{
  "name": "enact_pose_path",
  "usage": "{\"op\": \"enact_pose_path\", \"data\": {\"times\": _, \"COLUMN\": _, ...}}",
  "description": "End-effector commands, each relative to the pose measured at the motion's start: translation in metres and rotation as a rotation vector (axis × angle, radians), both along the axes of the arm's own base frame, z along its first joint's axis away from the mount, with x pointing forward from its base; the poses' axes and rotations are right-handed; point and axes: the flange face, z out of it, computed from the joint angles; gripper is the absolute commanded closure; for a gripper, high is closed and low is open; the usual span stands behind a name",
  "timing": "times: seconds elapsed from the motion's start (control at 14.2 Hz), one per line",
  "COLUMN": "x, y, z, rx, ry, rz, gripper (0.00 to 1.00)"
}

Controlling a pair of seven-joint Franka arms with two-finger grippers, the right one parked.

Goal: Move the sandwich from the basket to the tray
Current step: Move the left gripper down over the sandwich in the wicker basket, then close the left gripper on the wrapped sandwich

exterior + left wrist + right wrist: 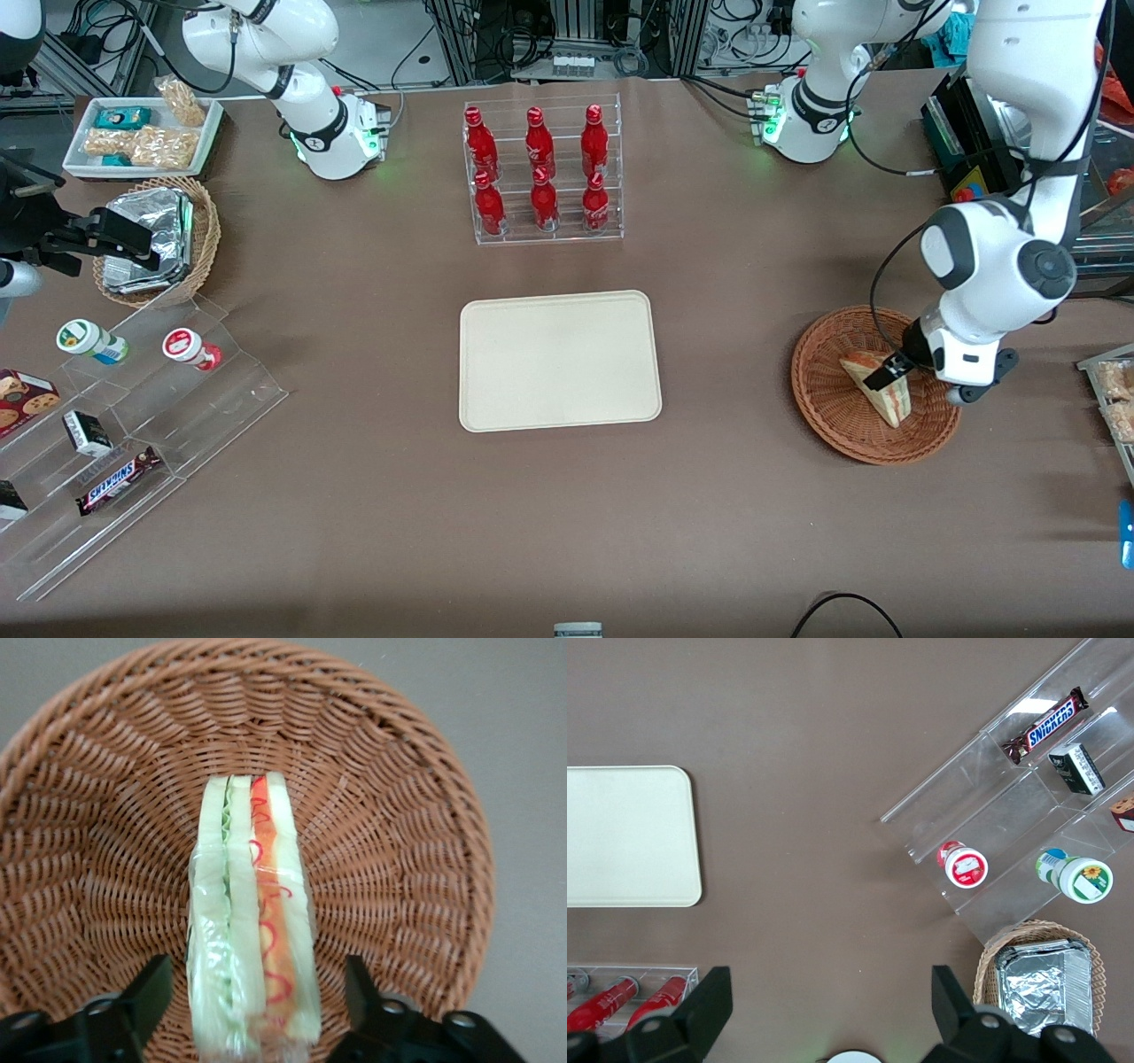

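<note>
The gripper point(257, 1010) is hovering spread on either side of the sandwich point(252, 921) standing in the basket point(399, 859), so it should be lowering squarely and pinching the bread faces gently before carrying to the tray point(558, 359).

The gripper point(895, 372) hovers over the basket point(833, 416), fingers point(142, 997) spread with a gap on each side of the sandwich point(252, 921). Bare brown table lies between basket and tray point(558, 359). The bottle rack point(542, 173) stands farther from the camera than the tray.
</note>
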Motion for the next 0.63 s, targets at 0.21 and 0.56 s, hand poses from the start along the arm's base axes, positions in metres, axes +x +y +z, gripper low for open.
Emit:
{"op": "enact_pose_path", "data": {"times": 0.21, "x": 0.004, "y": -0.016, "z": 0.025, "rx": 0.001, "ry": -0.022, "rz": -0.061, "gripper": 0.95}}
{"op": "enact_pose_path", "data": {"times": 0.56, "x": 0.013, "y": -0.094, "z": 0.092, "rx": 0.060, "ry": 0.106, "rz": -0.410, "gripper": 0.95}}
